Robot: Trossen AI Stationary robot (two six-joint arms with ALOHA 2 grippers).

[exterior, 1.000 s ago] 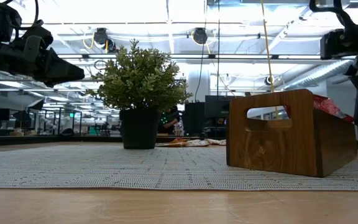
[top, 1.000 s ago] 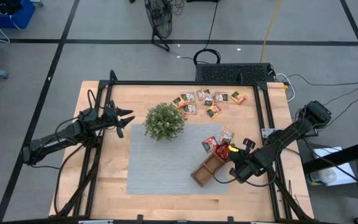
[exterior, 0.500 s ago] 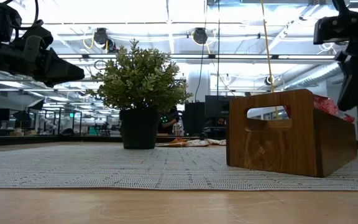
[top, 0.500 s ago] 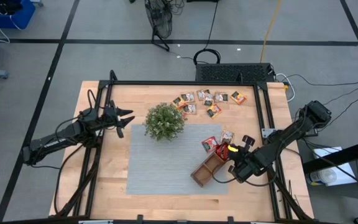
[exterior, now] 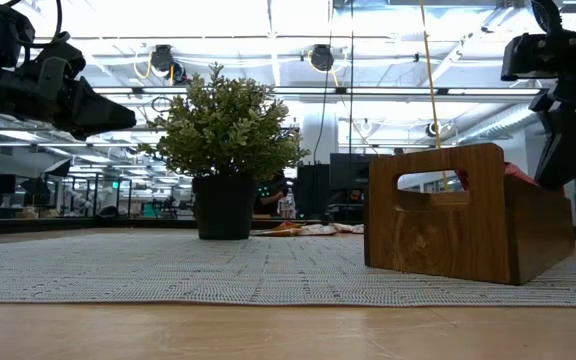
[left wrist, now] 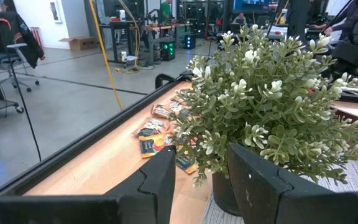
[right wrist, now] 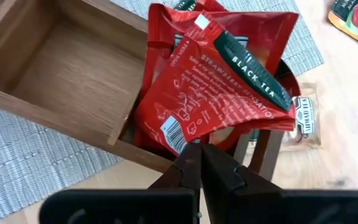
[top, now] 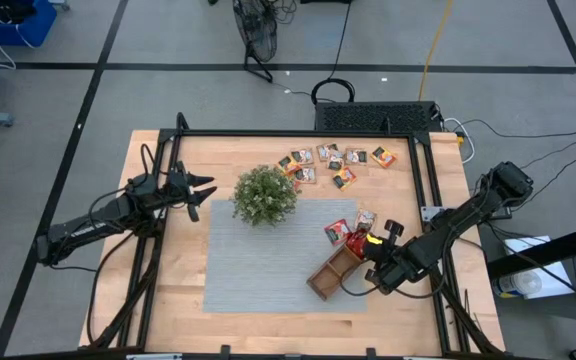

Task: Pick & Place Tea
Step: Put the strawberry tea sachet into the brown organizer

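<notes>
Against the picture a second back, only the right gripper (top: 380, 240) has shifted, drawn slightly leftward over the far end of the brown three-compartment wooden tray (top: 330, 276); its jaws are pressed shut on the lower edge of a red black-tea sachet (right wrist: 219, 87), which is being set into the end compartment, so this drop is not yet complete. Nothing else has moved: the grey woven mat (top: 258, 262) under the tray, the small potted green plant (top: 264, 194) at the mat's far corner, and the left gripper (top: 200, 190), which is parked beside the plant with jaws partly open on nothing. Two loose sachets (top: 352, 226) lie just beyond the tray, and the main scatter of red and orange sachets (top: 334, 161) is left near the table's far edge. For the left arm the plant stands between gripper and scatter; for the right arm the way is open.
</notes>
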